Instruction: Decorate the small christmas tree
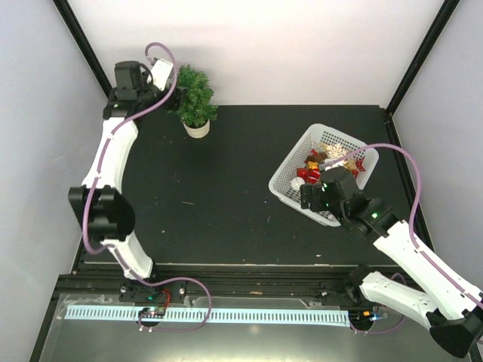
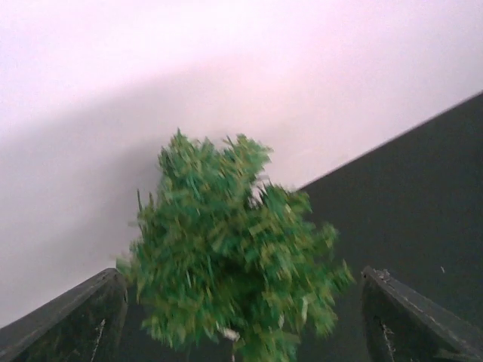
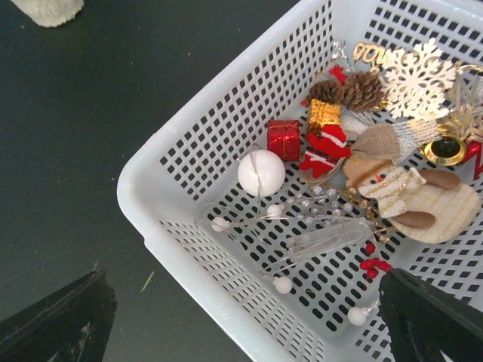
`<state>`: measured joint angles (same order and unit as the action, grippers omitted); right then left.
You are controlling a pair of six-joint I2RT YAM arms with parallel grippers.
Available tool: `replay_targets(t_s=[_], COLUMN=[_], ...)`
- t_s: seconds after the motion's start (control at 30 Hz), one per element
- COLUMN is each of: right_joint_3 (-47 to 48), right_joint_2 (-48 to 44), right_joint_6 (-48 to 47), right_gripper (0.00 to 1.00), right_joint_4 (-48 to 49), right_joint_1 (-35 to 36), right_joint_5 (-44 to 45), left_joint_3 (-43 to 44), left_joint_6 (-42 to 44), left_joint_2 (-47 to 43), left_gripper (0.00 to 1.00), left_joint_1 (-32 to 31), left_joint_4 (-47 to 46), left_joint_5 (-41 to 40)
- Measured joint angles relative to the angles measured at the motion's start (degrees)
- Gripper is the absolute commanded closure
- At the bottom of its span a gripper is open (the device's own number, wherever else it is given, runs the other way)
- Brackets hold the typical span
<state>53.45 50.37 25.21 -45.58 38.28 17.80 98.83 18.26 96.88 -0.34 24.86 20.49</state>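
The small christmas tree (image 1: 195, 94), bushy dark green in a white pot (image 1: 197, 129), stands at the table's far left. My left gripper (image 1: 176, 96) is against its left side, level with the foliage. In the left wrist view the blurred tree (image 2: 234, 256) fills the gap between the wide-apart fingers (image 2: 75, 320), so this gripper (image 2: 241, 324) is open around the foliage. My right gripper (image 1: 308, 197) hangs open over the near-left corner of the white mesh basket (image 1: 290, 172). In the right wrist view it (image 3: 241, 324) is above the basket's rim (image 3: 189, 264) and holds nothing.
The basket holds a white ball (image 3: 261, 172), a red gift box (image 3: 284, 139), pine cones (image 3: 355, 89), a gold snowflake (image 3: 417, 78), a bead string with a clear piece (image 3: 324, 237) and red berries (image 3: 373, 264). A whitish thing (image 3: 45, 9) is cut off at the top-left edge.
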Motion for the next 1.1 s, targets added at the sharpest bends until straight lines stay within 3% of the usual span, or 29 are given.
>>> replay_targets(t_s=[0.27,0.4,0.43,0.53,0.77,0.8,0.93,1.1], right_joint_3=[-0.2,-0.3,-0.4,-1.0,-3.4,-3.5,-3.6,-3.6], right_joint_2=[2.3,3.1,3.5,4.5,6.7,7.0,7.8,8.0], right_joint_6=[0.6,0.9,1.0,1.5,2.6,2.6,3.2,3.4], right_gripper=[0.04,0.04,0.04,0.04,0.04,0.04,0.04,0.04], right_joint_4=[0.4,0.7,0.7,1.0,2.1,2.1,2.7,2.8], right_joint_1=[0.0,0.0,0.0,0.0,0.0,0.0,0.0,0.0], right_joint_5=[-1.5,-1.4,-1.4,-1.4,-1.6,-1.7,-1.8,-1.9], left_joint_3=[21.3,26.8,27.6,28.4,29.3,29.4,31.8,34.2], left_joint_6=[-4.1,-6.2,-6.9,-8.5,-10.7,-10.9,-11.4,-11.9], left_joint_2=[21.0,26.8,27.6,28.5,28.5,28.5,30.0,32.3], left_gripper=[0.32,0.59,0.61,0.54,0.56,0.6,0.97,0.98], left_joint_1=[0.3,0.4,0.4,0.5,0.7,0.7,0.7,0.7], left_joint_4=[0.2,0.3,0.1,-0.9,-4.7,-5.2,-6.4,-7.9], left_joint_5=[2.5,4.5,5.0,6.4,9.0,9.2,9.9,10.3])
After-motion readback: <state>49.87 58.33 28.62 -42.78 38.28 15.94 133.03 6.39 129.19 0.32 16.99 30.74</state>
